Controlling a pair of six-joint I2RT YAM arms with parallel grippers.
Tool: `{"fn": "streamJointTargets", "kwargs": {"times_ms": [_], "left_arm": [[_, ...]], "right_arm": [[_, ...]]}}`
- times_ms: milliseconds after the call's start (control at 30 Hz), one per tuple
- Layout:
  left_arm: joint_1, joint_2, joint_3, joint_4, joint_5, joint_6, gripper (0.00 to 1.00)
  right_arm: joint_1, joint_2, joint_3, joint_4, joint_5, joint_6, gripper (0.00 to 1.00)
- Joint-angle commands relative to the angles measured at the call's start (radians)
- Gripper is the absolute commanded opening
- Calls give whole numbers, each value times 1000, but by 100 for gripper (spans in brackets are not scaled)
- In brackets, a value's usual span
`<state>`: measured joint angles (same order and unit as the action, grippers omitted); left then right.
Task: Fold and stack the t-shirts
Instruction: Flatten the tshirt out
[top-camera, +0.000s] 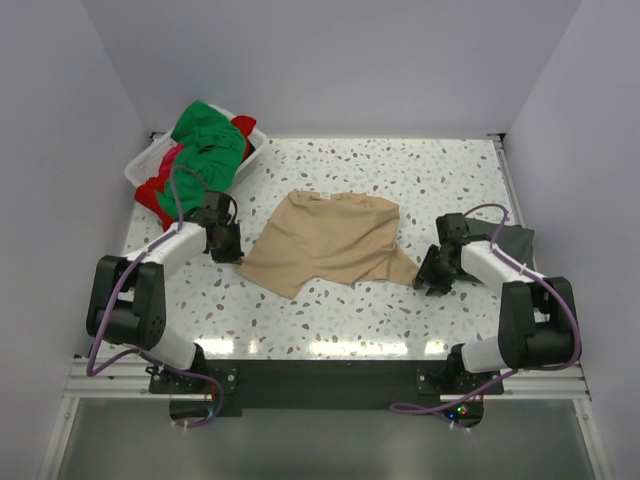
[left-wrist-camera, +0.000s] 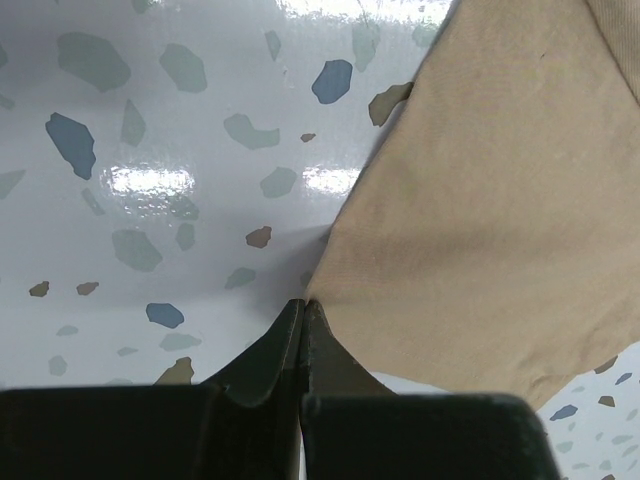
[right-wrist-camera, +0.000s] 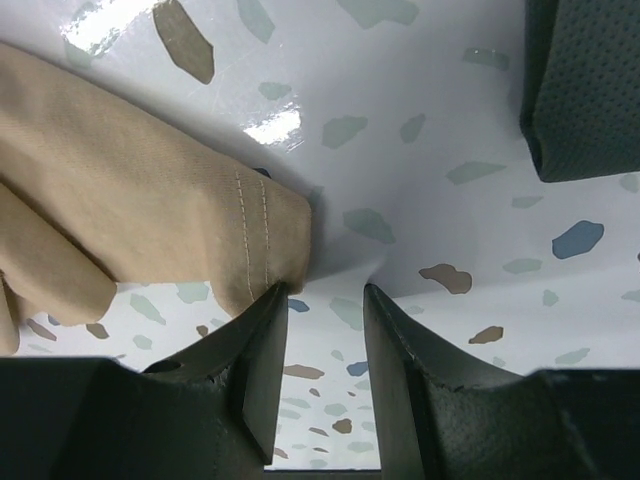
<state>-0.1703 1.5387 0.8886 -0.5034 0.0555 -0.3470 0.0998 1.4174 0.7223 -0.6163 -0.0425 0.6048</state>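
Note:
A tan t-shirt (top-camera: 325, 240) lies crumpled in the middle of the table. My left gripper (top-camera: 228, 252) is at its left corner. In the left wrist view the jaws (left-wrist-camera: 305, 302) are pressed together, and the shirt's edge (left-wrist-camera: 480, 200) is drawn in to their tips. My right gripper (top-camera: 432, 280) is open at the shirt's right sleeve. In the right wrist view (right-wrist-camera: 325, 290) the left finger (right-wrist-camera: 262, 330) touches the sleeve hem (right-wrist-camera: 250, 245), with only bare table between the jaws. A dark grey t-shirt (top-camera: 512, 240) lies folded to the right (right-wrist-camera: 585, 90).
A white plastic basket (top-camera: 140, 165) stands at the back left, holding a green shirt (top-camera: 210, 135) and a red shirt (top-camera: 160, 190) that hangs over its rim. White walls close in the speckled table (top-camera: 420, 170) on three sides.

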Motion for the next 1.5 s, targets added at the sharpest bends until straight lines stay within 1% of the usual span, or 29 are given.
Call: {"fn": "streamJointTargets", "kwargs": {"times_ms": [0, 167, 333, 500, 700, 1067, 1233, 1467], "left_arm": [[11, 0, 29, 8, 12, 25, 0], [11, 4, 27, 11, 18, 23, 0], [11, -2, 27, 12, 17, 17, 0], [11, -3, 27, 12, 15, 14, 0], [11, -3, 32, 16, 12, 5, 0], [11, 8, 41, 23, 18, -6, 0], [11, 14, 47, 20, 18, -3, 0], [11, 24, 49, 20, 17, -6, 0]], "right_arm": [[17, -31, -6, 27, -20, 18, 40], [23, 9, 6, 35, -22, 12, 38], [28, -20, 23, 36, -13, 12, 38], [31, -12, 39, 36, -30, 9, 38], [32, -54, 72, -2, -28, 10, 39], [32, -6, 91, -25, -4, -2, 39], [31, 11, 92, -48, 35, -7, 39], [31, 52, 68, -13, 23, -16, 39]]}}
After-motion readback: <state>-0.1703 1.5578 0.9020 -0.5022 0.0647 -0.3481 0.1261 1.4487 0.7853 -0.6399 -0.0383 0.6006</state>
